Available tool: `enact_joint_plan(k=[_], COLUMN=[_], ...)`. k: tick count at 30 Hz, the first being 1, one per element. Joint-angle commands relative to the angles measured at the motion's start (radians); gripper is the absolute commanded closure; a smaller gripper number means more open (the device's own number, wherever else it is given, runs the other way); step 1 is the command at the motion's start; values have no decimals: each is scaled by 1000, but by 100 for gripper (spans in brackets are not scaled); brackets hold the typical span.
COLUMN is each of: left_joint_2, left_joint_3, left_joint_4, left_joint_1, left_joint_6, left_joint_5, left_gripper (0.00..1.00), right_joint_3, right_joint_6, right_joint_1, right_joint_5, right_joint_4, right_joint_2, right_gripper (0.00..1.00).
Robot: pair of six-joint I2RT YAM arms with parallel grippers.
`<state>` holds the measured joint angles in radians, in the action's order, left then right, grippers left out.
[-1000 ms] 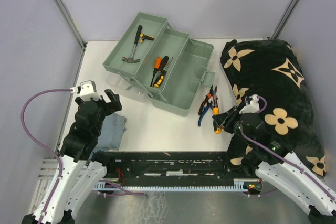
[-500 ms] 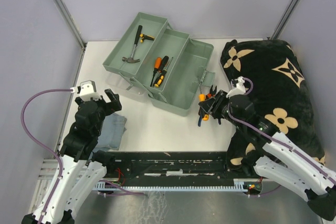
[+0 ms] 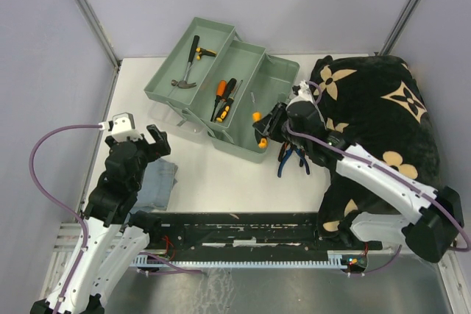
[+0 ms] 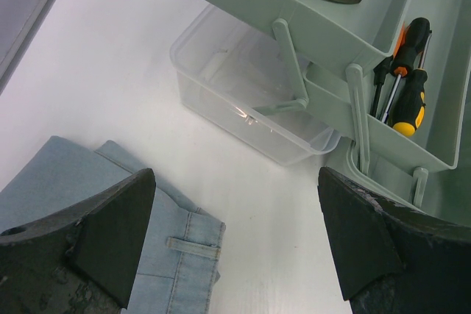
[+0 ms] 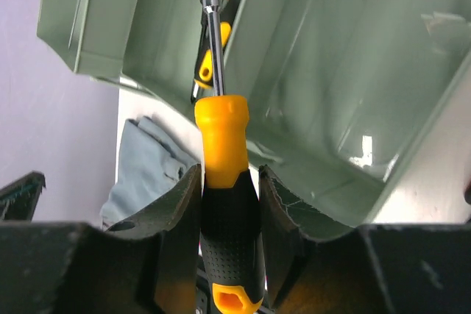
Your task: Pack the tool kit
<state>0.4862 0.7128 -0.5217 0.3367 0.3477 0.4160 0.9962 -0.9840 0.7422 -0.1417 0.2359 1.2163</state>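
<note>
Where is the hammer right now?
In the top view, the hammer lies in the left tray of the toolbox, on the table's far left, with the screwdrivers in the next tray to its right.

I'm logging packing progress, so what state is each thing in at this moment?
toolbox: open, trays folded out.
hammer: lying in the far tray.
two screwdrivers: lying in the middle tray.
third screwdriver: gripped, held over the toolbox.
pliers: on the table, not packed.
right claw: shut on the third screwdriver.
left claw: open, empty.
cloth: folded, on the table.
</note>
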Motion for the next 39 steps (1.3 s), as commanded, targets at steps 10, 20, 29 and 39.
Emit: enact_joint_plan(k=[10, 20, 29, 39], left_joint_2=[10, 13, 14, 16], left_joint_3=[-7, -7, -7, -8], left_joint_4=[51, 55, 56, 56], left_joint_1=[-8, -9, -11, -12], left_joint_6=[19, 17, 16, 16], left_joint_5=[-3, -13, -22, -23], left_gripper=[3, 3, 3, 3], right_joint_3=[463, 784, 949, 864], right_joint_6=[-56, -57, -46, -24], right_joint_1=[36, 36, 32, 30], right_joint_5=[-335, -456, -479, -510], right_joint_4=[20, 153, 217, 236], right_joint_2=[421, 684, 829, 713], right_gripper=[98, 93, 66, 37])
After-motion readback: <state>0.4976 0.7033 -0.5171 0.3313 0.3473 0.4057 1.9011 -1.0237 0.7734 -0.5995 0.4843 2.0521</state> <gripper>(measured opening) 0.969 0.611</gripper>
